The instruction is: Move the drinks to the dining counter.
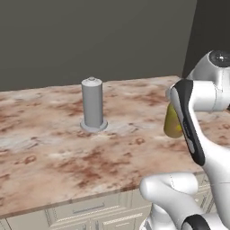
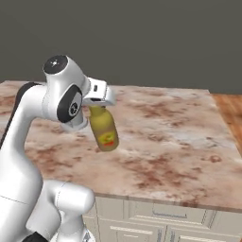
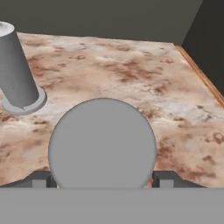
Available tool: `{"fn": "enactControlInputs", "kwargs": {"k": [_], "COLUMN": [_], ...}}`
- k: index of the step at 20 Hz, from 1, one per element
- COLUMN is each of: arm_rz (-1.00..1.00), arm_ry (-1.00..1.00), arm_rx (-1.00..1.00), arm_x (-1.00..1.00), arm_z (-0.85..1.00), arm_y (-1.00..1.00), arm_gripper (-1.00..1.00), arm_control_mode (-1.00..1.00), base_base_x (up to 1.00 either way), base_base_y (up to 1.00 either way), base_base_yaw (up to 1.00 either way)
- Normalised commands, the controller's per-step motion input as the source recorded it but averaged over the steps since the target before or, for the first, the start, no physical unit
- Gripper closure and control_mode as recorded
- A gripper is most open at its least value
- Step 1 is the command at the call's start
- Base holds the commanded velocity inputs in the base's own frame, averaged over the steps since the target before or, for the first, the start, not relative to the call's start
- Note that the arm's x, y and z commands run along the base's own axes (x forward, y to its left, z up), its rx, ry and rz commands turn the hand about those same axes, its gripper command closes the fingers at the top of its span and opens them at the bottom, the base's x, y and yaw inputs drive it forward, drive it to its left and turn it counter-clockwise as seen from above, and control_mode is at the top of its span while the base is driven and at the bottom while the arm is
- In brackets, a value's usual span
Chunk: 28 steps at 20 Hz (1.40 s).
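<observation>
There is one mustard-yellow bottle (image 2: 105, 127) with one grey round cap (image 3: 102, 143). There is one grey cylinder (image 1: 92, 106) on its round base, at about 10 o'clock from the bottle in the hand view. There is one marble table (image 1: 54, 157) and one gripper (image 2: 97, 101).

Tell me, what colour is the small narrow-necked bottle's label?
Red and yellow, on the mustard-yellow bottle; clearest in the right base view.

A wide brown-and-cream marble-patterned countertop (image 1: 54, 157) sits over cream panelled drawers (image 1: 85, 211), backed by a dark grey wall. A grey cylinder on a round base (image 1: 92, 109) stands upright on it.
</observation>
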Motion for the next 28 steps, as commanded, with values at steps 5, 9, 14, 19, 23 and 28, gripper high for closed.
{"fn": "enactControlInputs", "kwargs": {"k": [5,9,14,19,23,28], "arm_rz": [0.0,0.0,-0.04,-0.03,0.0,0.0], "arm_ry": [0.05,0.0,0.0,0.0,0.0,0.06], "arm_rx": [0.03,0.0,0.0,0.0,0.03,0.08], "arm_x": [0.4,0.35,0.2,0.17,0.13,0.16], "arm_z": [-0.31,-0.22,-0.17,-0.11,-0.29,-0.37], "arm_y": [0.0,0.0,0.0,0.0,0.0,0.0], "arm_gripper": [1.0,1.0,1.0,1.0,1.0,1.0], "arm_control_mode": [-1.0,-1.0,-1.0,-1.0,-1.0,-1.0], "base_base_x": [0.0,0.0,0.0,0.0,0.0,0.0], "base_base_y": [0.0,0.0,0.0,0.0,0.0,0.0], "base_base_yaw": [0.0,0.0,0.0,0.0,0.0,0.0]}}
